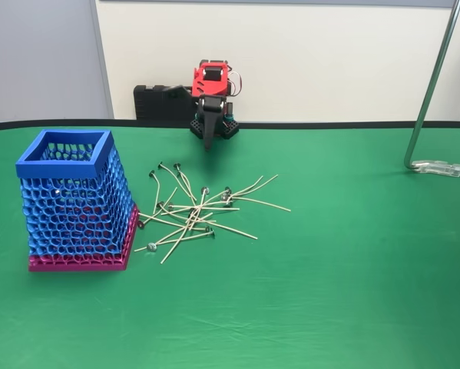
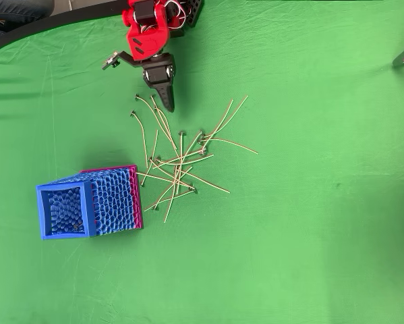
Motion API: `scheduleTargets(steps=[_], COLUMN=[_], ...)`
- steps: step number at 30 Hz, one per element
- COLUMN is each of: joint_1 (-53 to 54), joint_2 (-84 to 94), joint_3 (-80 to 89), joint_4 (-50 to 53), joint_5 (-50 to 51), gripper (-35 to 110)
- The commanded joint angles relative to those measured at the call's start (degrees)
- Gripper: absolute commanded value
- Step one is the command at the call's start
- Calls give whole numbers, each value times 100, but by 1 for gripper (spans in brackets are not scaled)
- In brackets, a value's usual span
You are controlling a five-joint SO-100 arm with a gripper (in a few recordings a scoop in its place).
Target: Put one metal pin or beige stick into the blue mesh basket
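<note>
Likely to snag several crossed sticks at once; gripper pinched closed, empty, near pile's edge, well apart from blue mesh basket.

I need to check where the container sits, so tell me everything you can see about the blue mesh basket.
The blue mesh basket is a tall square plastic-looking container with honeycomb walls, a solid blue rim and a magenta base plate. It stands upright on the green table, left of the stick pile in the fixed view. A few nearest sticks reach about its base; contact is unclear.
</note>
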Motion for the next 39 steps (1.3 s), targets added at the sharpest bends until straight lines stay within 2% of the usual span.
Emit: scheduleTargets(steps=[1, 39], joint_1=[-26, -26], joint_2=[44, 53], joint_3=[26, 26], joint_4=[211, 272], joint_5=[70, 123], gripper=[1, 1])
